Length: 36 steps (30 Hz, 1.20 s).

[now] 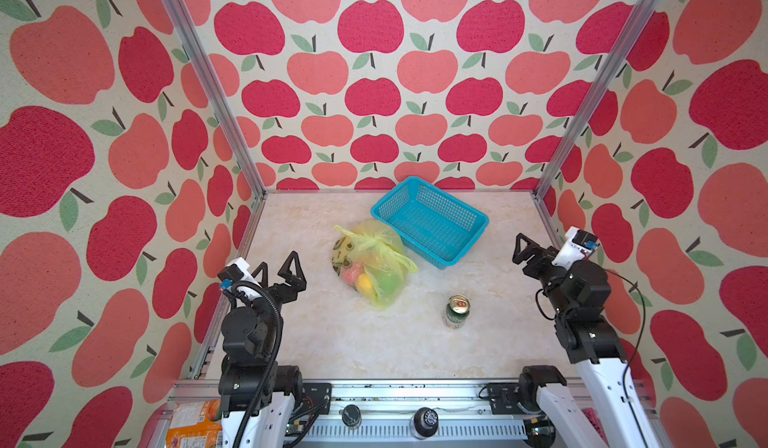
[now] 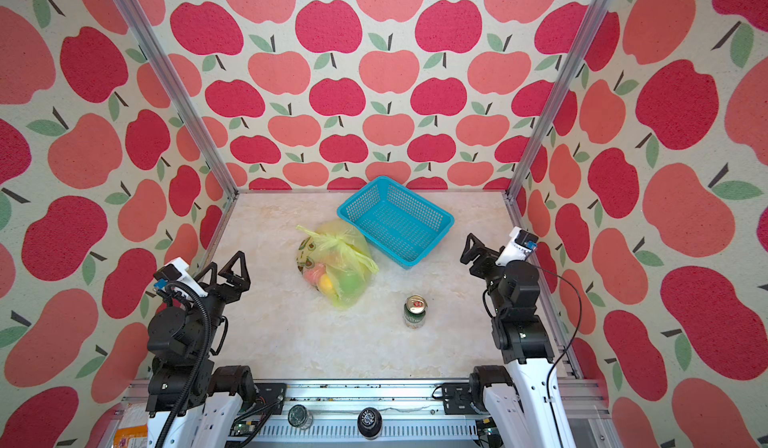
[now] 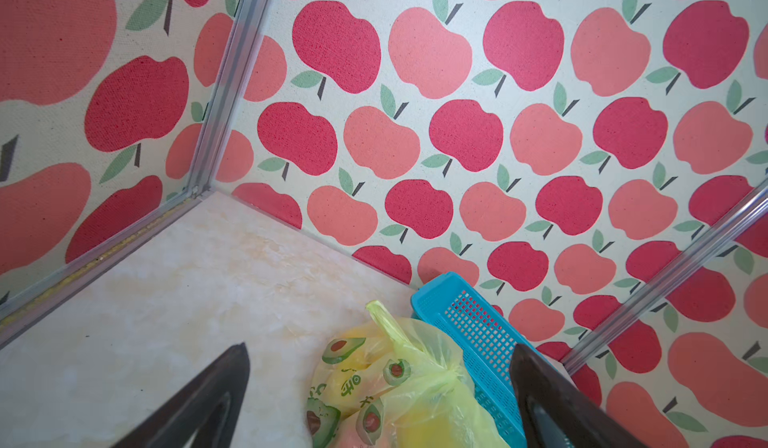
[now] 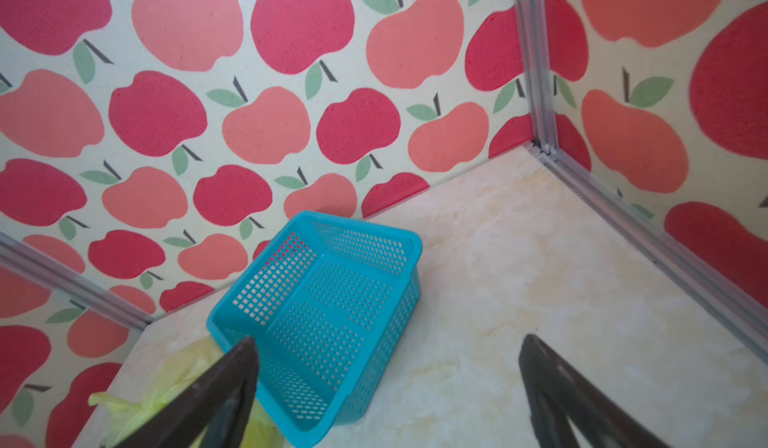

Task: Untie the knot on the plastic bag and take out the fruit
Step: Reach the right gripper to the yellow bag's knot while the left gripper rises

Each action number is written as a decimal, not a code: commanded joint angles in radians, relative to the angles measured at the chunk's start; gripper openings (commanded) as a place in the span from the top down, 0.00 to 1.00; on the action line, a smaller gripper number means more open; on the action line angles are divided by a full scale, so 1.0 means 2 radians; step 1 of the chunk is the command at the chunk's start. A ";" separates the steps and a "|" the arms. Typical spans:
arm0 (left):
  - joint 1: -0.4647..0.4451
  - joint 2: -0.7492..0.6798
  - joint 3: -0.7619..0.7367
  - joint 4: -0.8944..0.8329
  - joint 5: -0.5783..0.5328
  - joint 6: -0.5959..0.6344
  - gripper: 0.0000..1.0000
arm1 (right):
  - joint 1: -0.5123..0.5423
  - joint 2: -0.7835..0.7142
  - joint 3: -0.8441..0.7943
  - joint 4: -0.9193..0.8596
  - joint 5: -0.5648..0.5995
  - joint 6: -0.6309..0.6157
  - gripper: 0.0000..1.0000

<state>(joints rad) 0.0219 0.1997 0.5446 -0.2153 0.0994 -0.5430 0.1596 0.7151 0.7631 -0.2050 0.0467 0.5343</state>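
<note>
The pale-yellow plastic bag [image 1: 372, 265] [image 2: 336, 265] printed with avocados lies mid-table, and its knot [image 1: 376, 240] [image 2: 338, 240] [image 3: 446, 377] is still tied at the far side. Through the plastic the fruit shows: a pink piece [image 1: 351, 275], a yellow piece [image 1: 365, 284] and a green piece [image 1: 388, 284]. My left gripper [image 1: 279, 259] [image 2: 227, 259] [image 3: 380, 345] hovers open to the bag's left, holding nothing. At the right wall my right gripper [image 1: 525, 250] [image 2: 473, 250] [image 4: 388, 338] also stands open and empty, far from the bag [image 4: 166, 387].
A teal mesh basket [image 1: 451, 198] [image 2: 417, 196] [image 3: 432, 296] [image 4: 257, 269] sits behind and right of the bag, touching it. A green drink can [image 1: 457, 311] [image 2: 414, 311] stands upright at the front right. An orange snack packet [image 1: 195, 425] lies below the front rail.
</note>
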 commanded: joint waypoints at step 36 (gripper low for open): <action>0.006 0.120 -0.128 0.086 0.020 -0.018 0.03 | 0.396 0.364 0.139 0.005 0.032 -0.240 0.08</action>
<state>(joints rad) 0.0269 0.4057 0.2550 -0.1143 0.0933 -0.5491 0.9489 1.4181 1.0061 -0.2256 0.1112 0.0704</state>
